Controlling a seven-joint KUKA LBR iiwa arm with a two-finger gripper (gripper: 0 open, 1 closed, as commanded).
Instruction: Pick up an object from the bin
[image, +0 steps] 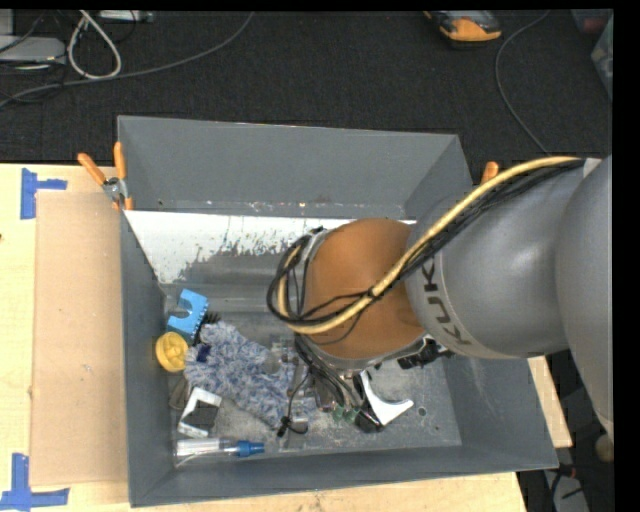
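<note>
My gripper (318, 392) reaches down from under the orange cover into the front middle of the bin. It sits at the right edge of a blue-and-white mottled cloth (243, 375), which lies crumpled on the floor. A white curved plastic piece (386, 407) lies just right of the gripper. Whether anything is held is hidden by the dark parts and cables.
Left of the cloth are a blue plastic piece (188, 311) and a yellow round cap (172, 350). A small black-and-white box (203, 412) and a clear tube with a blue tip (222, 450) lie at the front left. The arm covers the bin's right half.
</note>
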